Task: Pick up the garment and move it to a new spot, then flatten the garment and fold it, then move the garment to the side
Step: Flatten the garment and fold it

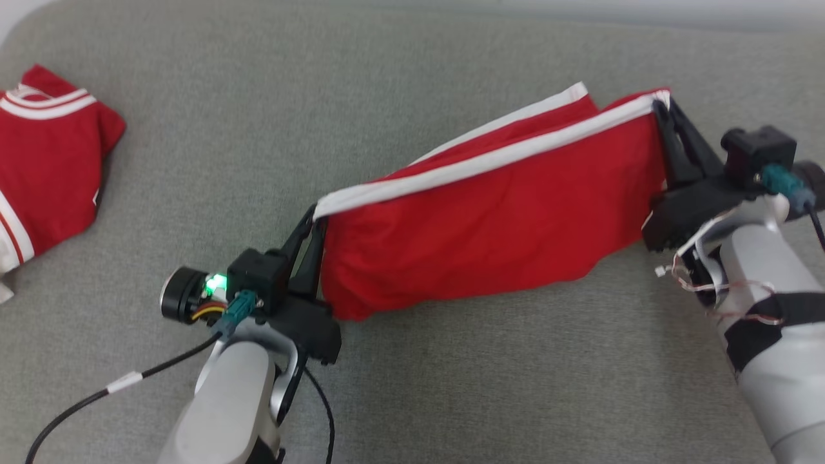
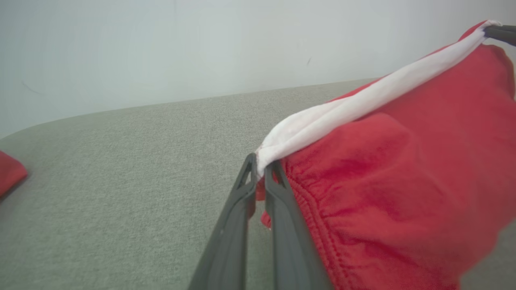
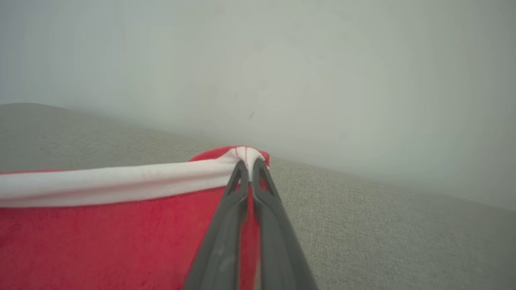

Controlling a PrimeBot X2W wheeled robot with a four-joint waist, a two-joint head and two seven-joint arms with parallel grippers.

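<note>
A red garment (image 1: 490, 225) with a white band along its top edge hangs stretched between my two grippers above the grey surface. My left gripper (image 1: 316, 218) is shut on the band's left corner, where the left wrist view shows the fingers (image 2: 262, 167) pinching white cloth beside the red garment (image 2: 403, 181). My right gripper (image 1: 662, 103) is shut on the right corner, held higher and farther back. In the right wrist view the right gripper (image 3: 250, 164) clamps the white band, and the garment (image 3: 113, 237) spreads away to the left. Its lower edge sags onto the surface.
A second red garment (image 1: 45, 167) with white stripes lies folded at the far left of the grey padded surface (image 1: 451, 386). A pale wall (image 2: 201, 48) rises behind the surface. A black cable (image 1: 97, 396) trails from my left arm.
</note>
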